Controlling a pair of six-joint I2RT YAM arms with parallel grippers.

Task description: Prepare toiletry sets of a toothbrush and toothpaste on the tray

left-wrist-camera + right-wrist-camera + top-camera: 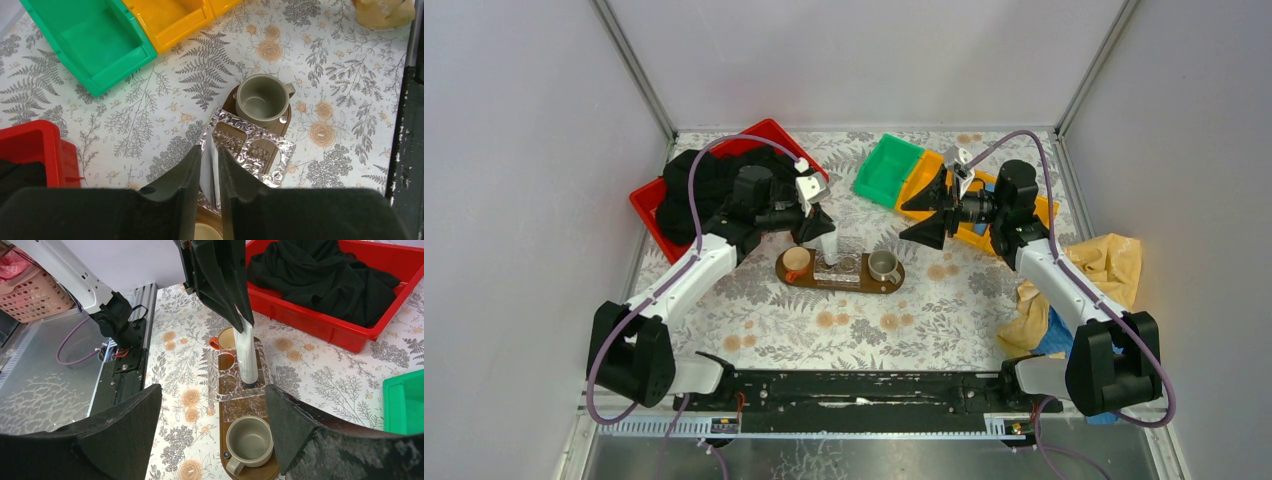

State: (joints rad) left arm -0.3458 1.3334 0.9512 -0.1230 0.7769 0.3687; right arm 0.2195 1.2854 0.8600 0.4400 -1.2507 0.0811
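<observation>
The dark brown oval tray (pixel 864 284) lies mid-table and carries a cream cup (pixel 796 263), a clear holder (pixel 840 264) and a grey cup (pixel 883 265). My left gripper (pixel 821 232) is shut on the whitish toothpaste tube (pixel 246 352) and holds it upright with its lower end in a hole of the holder (pixel 227 385). The left wrist view shows the tube (pixel 208 167) pinched between the fingers (pixel 186 170). My right gripper (pixel 931 214) is open and empty, right of the tray. No toothbrush is in view.
A red crate (pixel 650 200) with black cloth (pixel 320 270) stands at the back left. A green bin (pixel 889 168) and an orange bin (pixel 924 180) stand at the back right. A yellow bag (pixel 1104 265) lies at the right edge.
</observation>
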